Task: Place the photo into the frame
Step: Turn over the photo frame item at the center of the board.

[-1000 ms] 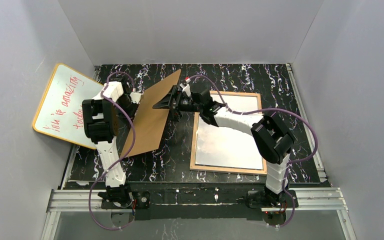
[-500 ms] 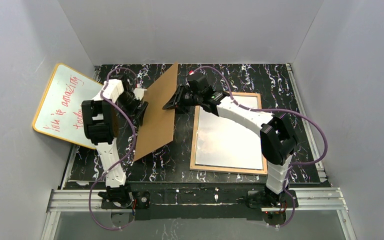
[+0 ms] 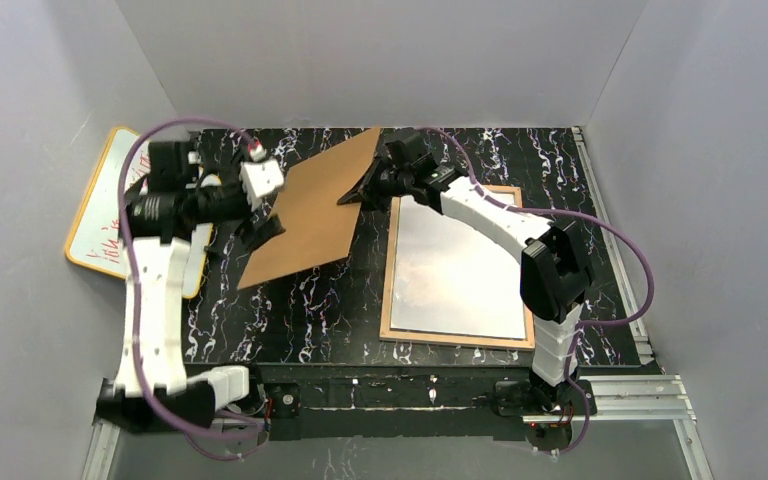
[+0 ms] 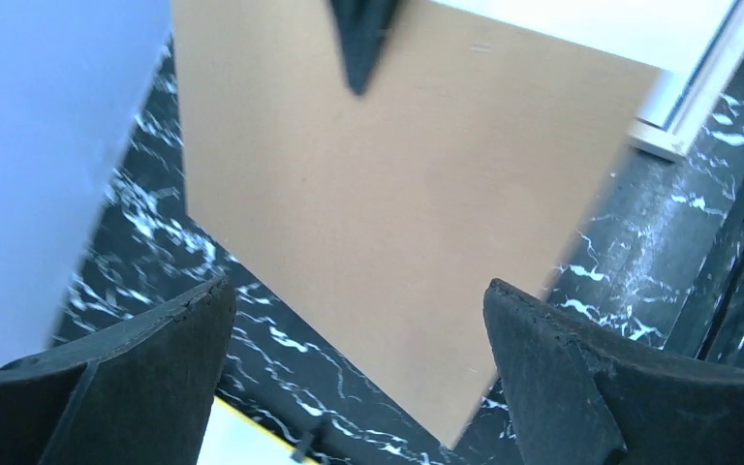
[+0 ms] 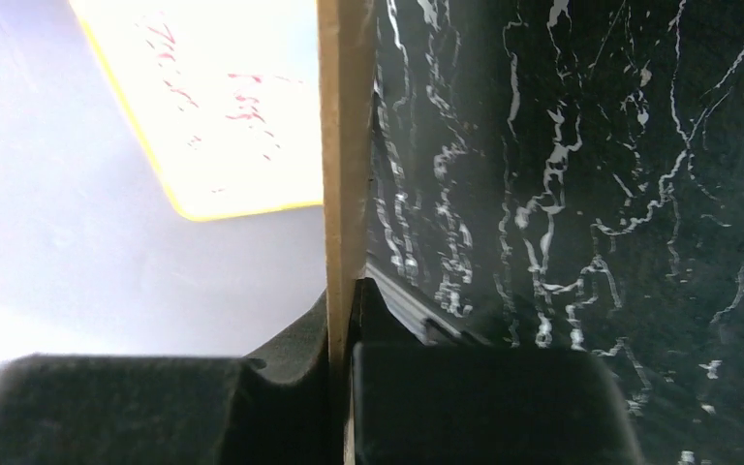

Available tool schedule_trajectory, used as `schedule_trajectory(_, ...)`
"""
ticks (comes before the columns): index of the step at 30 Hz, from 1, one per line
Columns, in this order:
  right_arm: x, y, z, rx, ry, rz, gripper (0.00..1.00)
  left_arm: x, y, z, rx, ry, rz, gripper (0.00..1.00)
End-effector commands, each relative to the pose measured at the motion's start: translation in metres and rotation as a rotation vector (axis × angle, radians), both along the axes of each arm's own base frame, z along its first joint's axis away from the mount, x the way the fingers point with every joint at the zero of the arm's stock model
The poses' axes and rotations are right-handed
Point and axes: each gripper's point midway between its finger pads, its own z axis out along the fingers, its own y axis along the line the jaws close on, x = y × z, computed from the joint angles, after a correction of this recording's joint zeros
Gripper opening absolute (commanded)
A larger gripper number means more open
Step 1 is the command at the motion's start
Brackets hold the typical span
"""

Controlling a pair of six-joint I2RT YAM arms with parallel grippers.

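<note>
The frame (image 3: 390, 280) lies flat on the right half of the mat, its tan wood side up. A pale glossy sheet (image 3: 455, 265) fills it; I cannot tell whether that is the photo's white back. The photo's dark picture side is out of view. My right gripper (image 3: 362, 190) (image 5: 344, 300) is shut on the edge of the brown backing board (image 3: 310, 210) (image 5: 344, 145), which hangs tilted left of the frame. My left gripper (image 3: 265, 205) (image 4: 356, 291) stands wide open at the board's left edge, fingers apart from it. The board (image 4: 397, 194) fills the middle of the left wrist view.
An orange-rimmed whiteboard (image 3: 100, 215) (image 5: 232, 97) with red handwriting leans against the left wall, behind my left arm. Grey walls close in three sides of the black marbled mat (image 3: 300, 310). A metal rail (image 3: 620, 395) runs along the near edge.
My left gripper has let go of the board and risen well up. My right gripper has shut on the board's edge and now carries it alone, farther back and flatter.
</note>
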Motion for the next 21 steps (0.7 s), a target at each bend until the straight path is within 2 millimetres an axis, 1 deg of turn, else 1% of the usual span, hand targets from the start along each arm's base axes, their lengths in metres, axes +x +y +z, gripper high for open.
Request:
schedule_trajectory(1,0.014,-0.004,0.080,0.247,0.026,-0.083,0.01,-0.054,-0.015,-0.006,0.047,-0.098,-0.216,0.98)
schedule_trajectory(4,0.015,-0.003,0.091,0.321,0.096,-0.130,0.01,-0.074,-0.012,-0.009,0.113,-0.139,-0.271,0.98)
schedule_trajectory(6,0.015,-0.002,0.098,0.364,0.135,-0.146,0.01,-0.086,-0.009,-0.016,0.154,-0.129,-0.314,0.98)
schedule_trajectory(9,0.013,0.002,0.109,0.437,0.156,-0.153,0.01,-0.090,-0.006,-0.024,0.190,-0.146,-0.333,0.98)
schedule_trajectory(13,0.005,0.009,0.118,0.492,0.184,-0.145,0.01,-0.075,-0.001,-0.028,0.249,-0.278,-0.318,0.94)
schedule_trajectory(17,-0.005,0.015,0.126,0.522,0.184,-0.129,0.01,-0.052,0.003,-0.019,0.264,-0.395,-0.247,0.90)
schedule_trajectory(19,-0.012,0.019,0.125,0.523,0.195,-0.116,0.01,-0.047,0.002,-0.016,0.258,-0.415,-0.248,0.85)
schedule_trajectory(21,-0.017,0.023,0.127,0.538,0.202,-0.103,0.01,-0.043,0.001,-0.014,0.251,-0.422,-0.251,0.78)
